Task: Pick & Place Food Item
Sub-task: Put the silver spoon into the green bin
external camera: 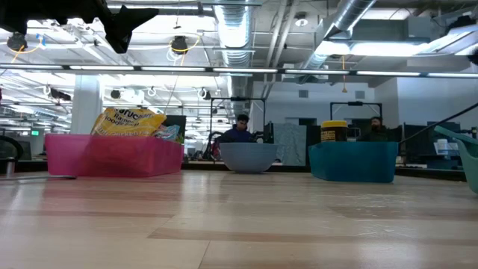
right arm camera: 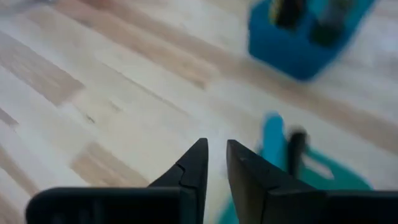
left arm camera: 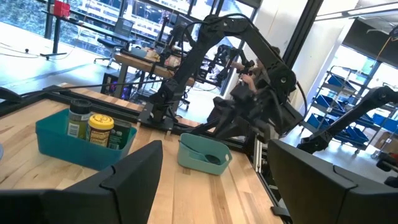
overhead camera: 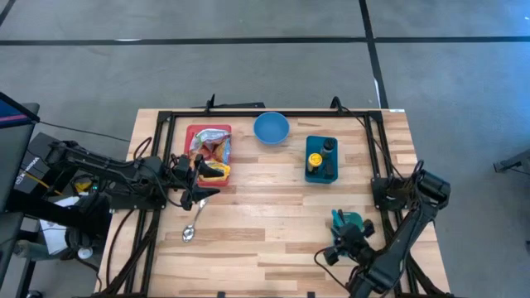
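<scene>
Left gripper (overhead camera: 199, 178): spread, empty, at pink plastic bin (overhead camera: 192, 132) of food packets, upper left.
Right gripper (overhead camera: 331, 251): nearly clenched, empty, lower right.
Progress: nothing picked; all left.

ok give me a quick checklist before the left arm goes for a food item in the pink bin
1. Left gripper open and empty: ok, fingers stand wide apart in its wrist view.
2. Left gripper placed by the pink plastic bin: ok, at the bin's front edge.
3. Food packets reachable in the bin: ok, piled above its rim.
4. Round blue bowl free to receive: ok, looks empty.
5. Metal spoon out of the way: cannot tell, it lies close under the left gripper.
6. Right gripper clear: ok, at the table's front right by the small teal utensil bin, fingers nearly shut, holding nothing.
</scene>
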{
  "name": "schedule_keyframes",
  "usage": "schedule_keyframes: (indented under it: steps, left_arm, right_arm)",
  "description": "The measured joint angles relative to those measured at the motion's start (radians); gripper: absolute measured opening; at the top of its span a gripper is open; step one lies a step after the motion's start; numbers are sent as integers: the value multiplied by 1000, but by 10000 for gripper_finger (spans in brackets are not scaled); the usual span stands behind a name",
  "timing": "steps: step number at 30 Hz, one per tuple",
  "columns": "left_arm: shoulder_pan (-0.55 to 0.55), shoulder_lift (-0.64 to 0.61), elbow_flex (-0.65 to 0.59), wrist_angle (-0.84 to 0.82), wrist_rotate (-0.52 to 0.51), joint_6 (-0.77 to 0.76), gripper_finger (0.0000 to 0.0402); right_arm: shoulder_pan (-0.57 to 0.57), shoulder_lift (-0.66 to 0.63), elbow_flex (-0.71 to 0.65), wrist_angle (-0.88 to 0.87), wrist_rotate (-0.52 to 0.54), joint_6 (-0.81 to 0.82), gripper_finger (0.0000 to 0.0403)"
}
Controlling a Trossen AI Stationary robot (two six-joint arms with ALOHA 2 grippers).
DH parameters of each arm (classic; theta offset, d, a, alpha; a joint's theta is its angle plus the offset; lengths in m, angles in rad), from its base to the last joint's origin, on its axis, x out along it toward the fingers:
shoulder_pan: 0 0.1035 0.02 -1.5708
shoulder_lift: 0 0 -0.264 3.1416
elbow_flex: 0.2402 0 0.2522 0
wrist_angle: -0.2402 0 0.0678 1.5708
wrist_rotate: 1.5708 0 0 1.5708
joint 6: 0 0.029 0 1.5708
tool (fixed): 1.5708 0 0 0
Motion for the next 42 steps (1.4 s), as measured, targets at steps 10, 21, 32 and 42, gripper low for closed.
schedule_keyframes:
  steps: [10, 21, 32, 42]
  left_arm:
    - [0, 0, 0, 0, 0, 0, 286]
    - [0, 0, 0, 2, 0, 0, 286]
    - [0, 0, 0, 3, 0, 0, 286]
    - [0, 0, 0, 8, 0, 0, 286]
  right_arm:
    - [-134, 0, 27, 116, 287, -362, 6]
    - [-306, 0, 27, 456, 214, -945, 1]
    - [-447, 0, 27, 959, -270, -1644, 1]
    - [-525, 0, -80, 1282, -556, -1823, 0]
